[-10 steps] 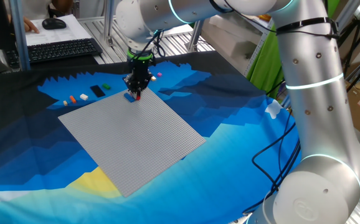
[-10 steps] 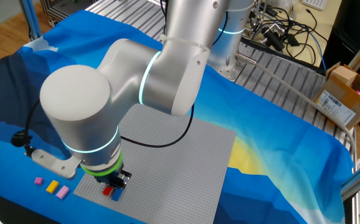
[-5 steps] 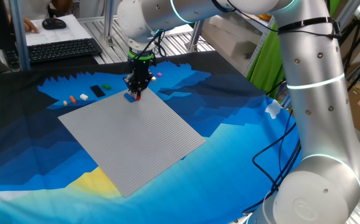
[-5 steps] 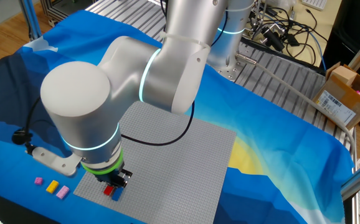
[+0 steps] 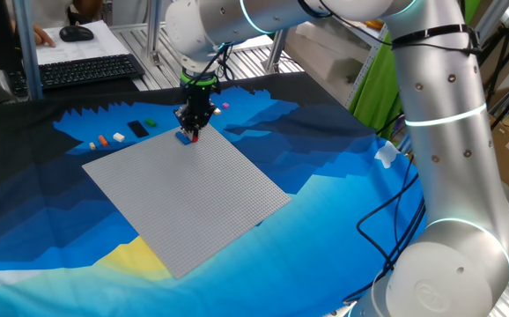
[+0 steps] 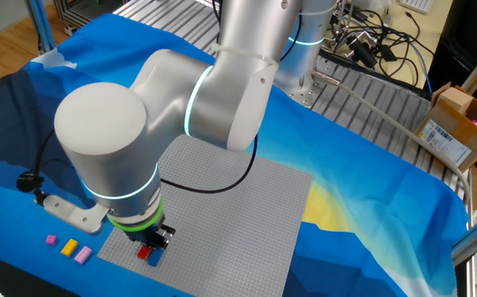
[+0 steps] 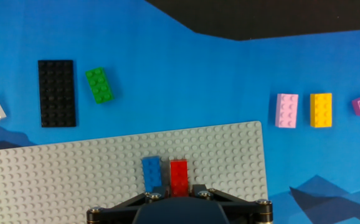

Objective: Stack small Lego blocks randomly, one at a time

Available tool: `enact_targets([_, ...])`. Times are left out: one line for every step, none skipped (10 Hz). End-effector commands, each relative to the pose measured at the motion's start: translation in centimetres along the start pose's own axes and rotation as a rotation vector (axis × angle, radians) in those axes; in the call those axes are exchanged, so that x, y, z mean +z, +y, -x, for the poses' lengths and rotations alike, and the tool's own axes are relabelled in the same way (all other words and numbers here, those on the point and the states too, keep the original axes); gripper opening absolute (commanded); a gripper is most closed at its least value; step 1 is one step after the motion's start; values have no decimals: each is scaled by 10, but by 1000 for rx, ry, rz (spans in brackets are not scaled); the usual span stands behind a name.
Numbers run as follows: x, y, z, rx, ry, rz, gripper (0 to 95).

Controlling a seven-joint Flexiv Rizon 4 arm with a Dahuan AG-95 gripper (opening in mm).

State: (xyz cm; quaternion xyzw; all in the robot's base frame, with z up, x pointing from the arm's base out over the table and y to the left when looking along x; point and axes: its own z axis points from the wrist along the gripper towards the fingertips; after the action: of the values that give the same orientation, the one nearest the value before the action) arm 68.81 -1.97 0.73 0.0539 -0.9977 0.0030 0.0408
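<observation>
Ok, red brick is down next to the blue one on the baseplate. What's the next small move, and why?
Probably open the fingers and lift straight up. The red brick sits on the grey baseplate right beside the blue brick, with the gripper low over it, fingers narrow on it. Whether its studs are fully seated cannot be told.

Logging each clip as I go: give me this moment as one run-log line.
phase: placing | fingers: down at red block, grip unclear | red block: beside blue block on grey baseplate | loose: green block, pink block, yellow block
</observation>
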Motion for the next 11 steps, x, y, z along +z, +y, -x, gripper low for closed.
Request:
enact_targets([1, 0, 1, 0, -1, 0, 0])
enact_targets([0, 0, 1, -1, -1, 0, 0])
enact_targets([0, 1, 1, 1, -3, 0, 0])
enact_targets([0, 1, 1, 2, -3, 1, 0])
enact_targets([0, 1, 1, 2, -4, 0, 0])
enact_targets([1, 1, 2, 1, -5, 0, 0])
enact_targets([1, 1, 2, -1, -7, 0, 0])
enact_targets([1, 1, 3, -1, -7, 0, 0])
enact_targets([1, 1, 4, -2, -6, 0, 0])
enact_targets([1, 2, 5, -1, -6, 1, 0])
enact_targets([1, 2, 5, -1, -7, 0, 0])
